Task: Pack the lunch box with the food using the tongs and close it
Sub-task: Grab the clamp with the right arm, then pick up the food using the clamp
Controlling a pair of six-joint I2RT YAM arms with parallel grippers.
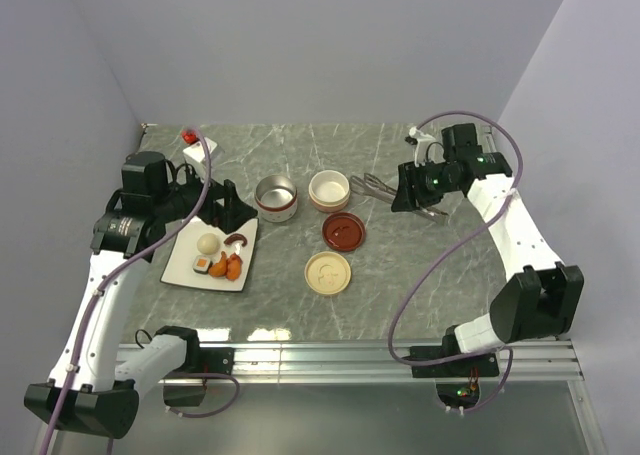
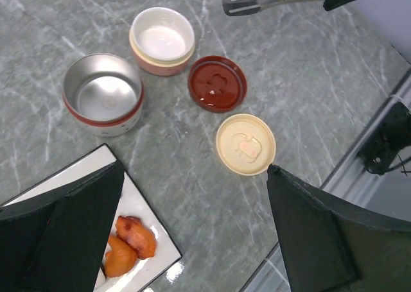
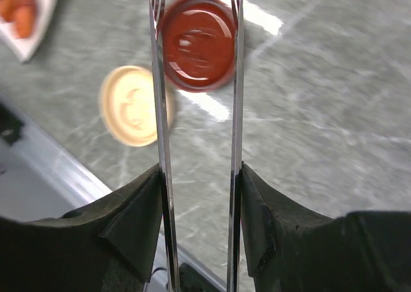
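- Count: one pair of tongs [image 3: 236, 112], two bowls, two loose lids, one white square plate [image 1: 185, 250], five food pieces.
- Bowls: steel bowl [image 2: 103, 93] and pink-and-cream bowl [image 2: 162, 40] stand side by side mid-desk [image 2: 308, 80]. Both are uncovered and empty.
- Lids: red-brown lid [image 2: 217, 83] and cream lid [image 2: 245, 144] lie flat on the desk, nearer the arm bases than the bowls, apart from each other.
- Plate sits left of the bowls and carries all the food: white ball [image 1: 207, 243], sushi slice [image 1: 203, 266], two orange fried bits [image 2: 128, 244] touching each other, and a brown-and-white piece [image 1: 237, 240].
- Tongs: held above the desk, right of the pink-and-cream bowl. Right jaws are closed on them, with the fingers [image 3: 135, 221] pressing the outside of each slim arm.
- Left jaws: spread wide with nothing between them, hovering over the plate's far edge.
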